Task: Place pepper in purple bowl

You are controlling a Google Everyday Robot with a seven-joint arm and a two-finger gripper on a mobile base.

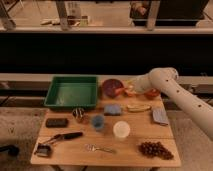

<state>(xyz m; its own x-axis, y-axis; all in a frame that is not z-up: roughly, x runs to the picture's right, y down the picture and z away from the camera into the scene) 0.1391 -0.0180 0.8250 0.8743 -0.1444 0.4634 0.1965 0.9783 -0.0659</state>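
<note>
Pepper (119,91), a small orange-red glossy piece, shows over the right part of the purple bowl (110,86), close to its rim. Whether the pepper lies on the bowl's floor or hangs just above it cannot be told. The pincer (125,90) sits at the bowl's right edge, just beside the pepper, at the end of a white arm (172,89) that reaches in from the right. The pincer is nearly shut; whether it is grasping the pepper cannot be told.

The bowl stands at the back of the wooden worktop (135,142), near the middle. To its left lies a green tray (55,95), larger than the bowl. To its right, partly behind the arm, are a round yellow-red fruit (132,92) and an orange-red bowl (152,94).

In front of the purple bowl lies a blue sponge (113,109), and to the right of that a yellow banana (138,107). A grey pad (160,116) lies near the right edge. Further forward stand a blue cup (98,121) and a white round cup (121,130), near each other. Left of the blue cup are a small metal cup (78,114) and a black block (56,122). Along the front lie a black-handled brush (67,136), a metal fork (99,148) and a bunch of dark grapes (155,149).
</note>
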